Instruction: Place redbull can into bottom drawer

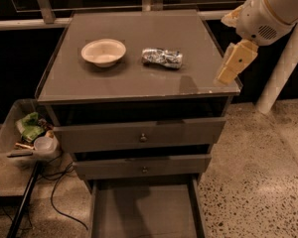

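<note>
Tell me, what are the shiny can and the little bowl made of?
The redbull can looks like thin metal, likely aluminium: it is silvery, glinting and crinkled. The bowl seems to be paper or moulded fibre, perhaps plastic: cream, matte, no shine. The gripper hangs at the cabinet top's right edge, apart from both.

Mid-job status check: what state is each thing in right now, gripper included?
redbull can: lying on its side on the cabinet top, not gripped.
bottom drawer: pulled open.
bowl: upright, left of the can.
two upper drawers: pushed in or nearly so.
gripper: hovering at the top's right edge, apart from the can.
</note>
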{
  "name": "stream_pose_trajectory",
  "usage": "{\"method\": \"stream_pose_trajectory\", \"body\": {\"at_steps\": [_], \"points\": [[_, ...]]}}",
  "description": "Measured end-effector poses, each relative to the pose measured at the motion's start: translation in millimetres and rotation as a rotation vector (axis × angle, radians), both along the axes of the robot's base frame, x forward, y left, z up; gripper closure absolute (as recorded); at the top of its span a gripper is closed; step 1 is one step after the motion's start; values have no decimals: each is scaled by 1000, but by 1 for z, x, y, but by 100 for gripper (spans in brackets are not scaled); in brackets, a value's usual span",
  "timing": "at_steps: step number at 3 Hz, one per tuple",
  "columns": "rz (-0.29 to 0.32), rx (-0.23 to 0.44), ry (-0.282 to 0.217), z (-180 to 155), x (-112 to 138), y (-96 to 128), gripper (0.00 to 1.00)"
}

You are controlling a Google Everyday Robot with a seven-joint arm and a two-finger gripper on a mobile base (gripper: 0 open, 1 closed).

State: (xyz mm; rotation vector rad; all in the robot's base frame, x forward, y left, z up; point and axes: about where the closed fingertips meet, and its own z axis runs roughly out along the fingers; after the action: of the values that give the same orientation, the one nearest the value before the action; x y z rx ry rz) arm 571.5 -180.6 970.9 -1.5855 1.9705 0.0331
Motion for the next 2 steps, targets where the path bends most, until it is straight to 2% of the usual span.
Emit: {"method": "stream_pose_trajectory", "body": {"at_steps": [1, 2], "points": [[23, -2, -20, -9, 15, 16, 0], [18, 32, -37, -20, 43, 29, 0]]}}
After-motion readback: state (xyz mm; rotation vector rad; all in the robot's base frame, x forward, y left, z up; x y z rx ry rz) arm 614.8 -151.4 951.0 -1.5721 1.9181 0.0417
